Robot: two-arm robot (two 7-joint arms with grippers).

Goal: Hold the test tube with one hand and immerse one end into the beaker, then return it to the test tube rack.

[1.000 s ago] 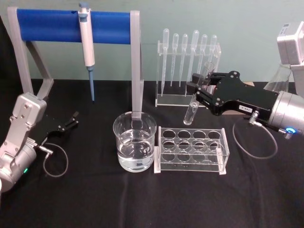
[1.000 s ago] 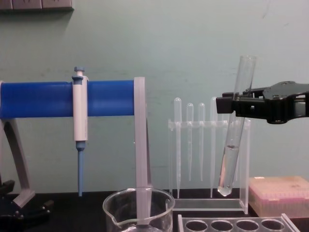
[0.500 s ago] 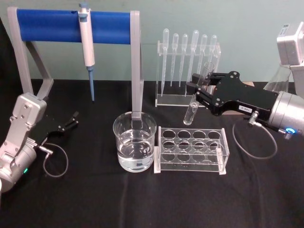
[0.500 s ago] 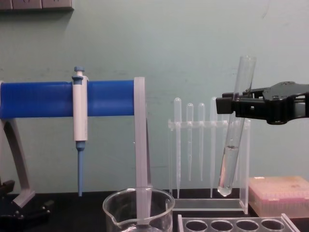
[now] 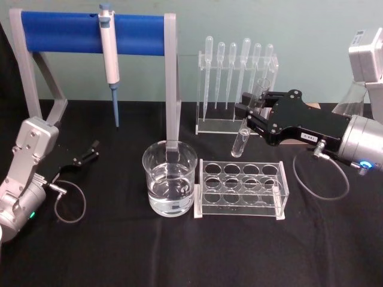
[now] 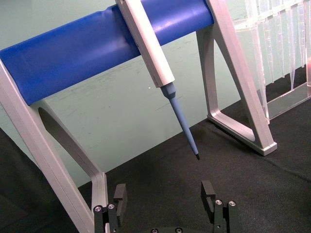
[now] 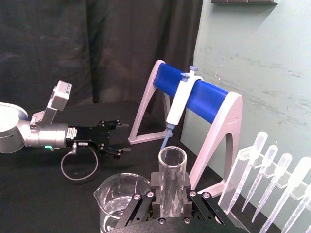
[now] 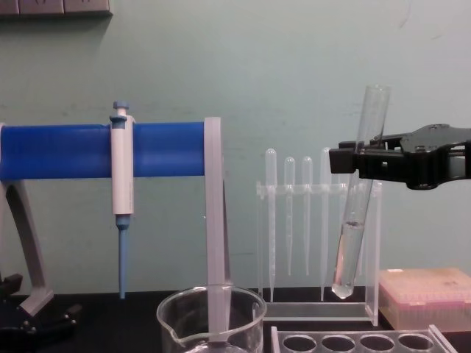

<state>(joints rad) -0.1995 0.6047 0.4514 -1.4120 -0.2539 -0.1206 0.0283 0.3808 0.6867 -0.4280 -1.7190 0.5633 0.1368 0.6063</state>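
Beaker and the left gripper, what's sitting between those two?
Nothing stands there. The head view shows a bare stretch of black table running from the left gripper across to the beaker.

We see our left gripper (image 6: pixel 164 196) close to the black cloth surface (image 6: pixel 272 194). Its two black fingers (image 6: pixel 120 194) are set well apart with nothing between them. Beyond them is a pale grey stand (image 6: pixel 233 73), whose slanted legs rest on the surface and carry a thick blue bar (image 6: pixel 97 43). A white pipettor (image 6: pixel 148 46) hangs across that bar. Its blue tip (image 6: pixel 184 121) points down toward the surface and ends clear of it, roughly in line with the gap between the fingers. Past one leg of the stand we make out a row of thin plastic pipettes (image 6: pixel 284 43) hanging in a clear rack (image 6: pixel 291 99). A green wall (image 6: pixel 121 116) stands behind everything.
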